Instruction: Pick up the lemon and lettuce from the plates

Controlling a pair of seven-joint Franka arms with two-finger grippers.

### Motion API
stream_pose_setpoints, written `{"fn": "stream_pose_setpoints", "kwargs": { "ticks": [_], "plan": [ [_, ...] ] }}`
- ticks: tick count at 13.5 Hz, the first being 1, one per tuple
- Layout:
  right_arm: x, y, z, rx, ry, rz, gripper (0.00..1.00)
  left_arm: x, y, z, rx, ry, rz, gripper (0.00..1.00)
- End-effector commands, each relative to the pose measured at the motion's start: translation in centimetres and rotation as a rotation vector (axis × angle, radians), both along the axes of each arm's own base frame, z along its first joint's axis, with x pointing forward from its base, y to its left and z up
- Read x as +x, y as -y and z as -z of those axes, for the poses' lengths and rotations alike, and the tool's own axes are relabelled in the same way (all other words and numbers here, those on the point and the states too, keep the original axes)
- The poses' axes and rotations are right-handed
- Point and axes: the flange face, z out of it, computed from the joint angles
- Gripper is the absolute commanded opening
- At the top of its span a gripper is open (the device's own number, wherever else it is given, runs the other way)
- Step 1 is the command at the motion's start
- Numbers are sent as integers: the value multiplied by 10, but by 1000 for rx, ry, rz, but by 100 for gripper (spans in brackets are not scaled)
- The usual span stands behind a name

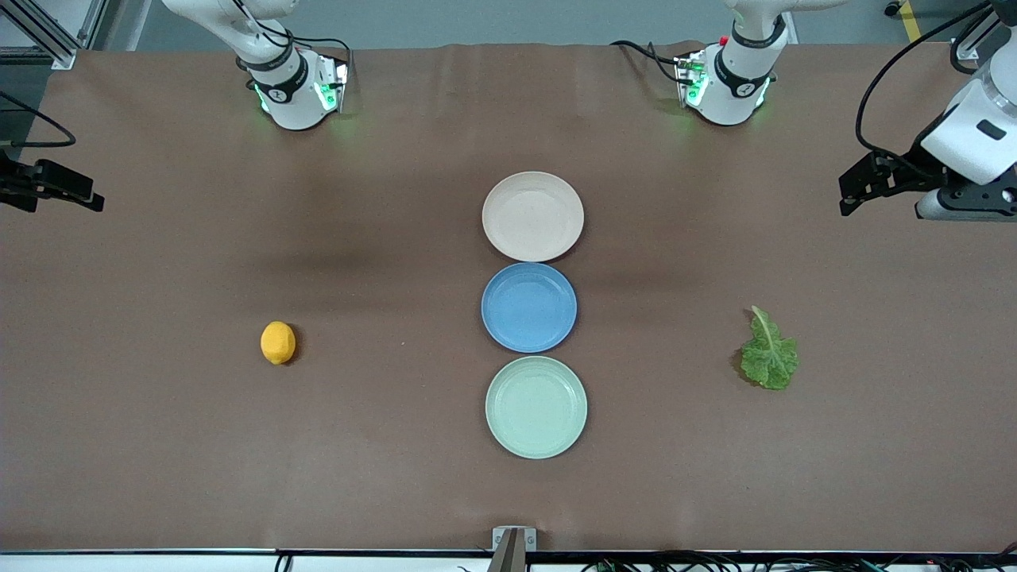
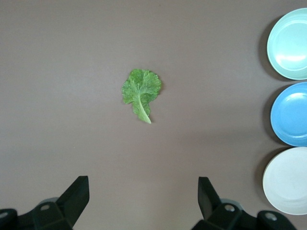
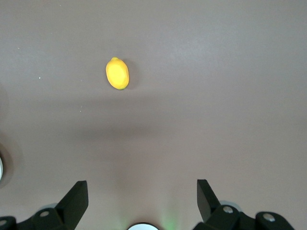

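Note:
The lemon [image 1: 278, 342] lies on the bare table toward the right arm's end, off any plate; it also shows in the right wrist view [image 3: 117, 73]. The lettuce [image 1: 768, 349] lies on the bare table toward the left arm's end, and shows in the left wrist view [image 2: 141, 92]. The beige-pink plate [image 1: 532, 216] and the mint green plate [image 1: 536, 407] are empty. My left gripper [image 1: 846, 195] [image 2: 143, 179] is open and empty, up in the air at the table's end. My right gripper [image 1: 87, 195] [image 3: 142, 183] is open and empty at the other end.
An empty blue plate [image 1: 528, 307] sits between the two task plates in a row down the table's middle. The three plates also show in the left wrist view: mint [image 2: 290, 43], blue [image 2: 292, 114], beige-pink [image 2: 288, 179]. The arm bases [image 1: 298, 87] [image 1: 731, 83] stand farthest from the front camera.

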Motion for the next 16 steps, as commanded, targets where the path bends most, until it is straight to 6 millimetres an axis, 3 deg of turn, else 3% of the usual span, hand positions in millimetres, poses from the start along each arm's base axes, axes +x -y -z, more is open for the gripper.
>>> {"fn": "stream_pose_setpoints", "kwargs": {
  "ticks": [1,6,11,16],
  "plan": [
    [-24,0,-3,-7,31,-15,100,14,2,-10,-18,24,6,100],
    [-28,-5,-12,-21,45,-29,100,14,-7,-11,-21,21,-17,100],
    [-28,-6,-15,-28,46,-51,100,-22,-13,-37,-3,-9,-33,100],
    [-31,-8,-15,-24,25,-49,100,-23,-13,-45,-17,10,-29,100]
  ]
}}
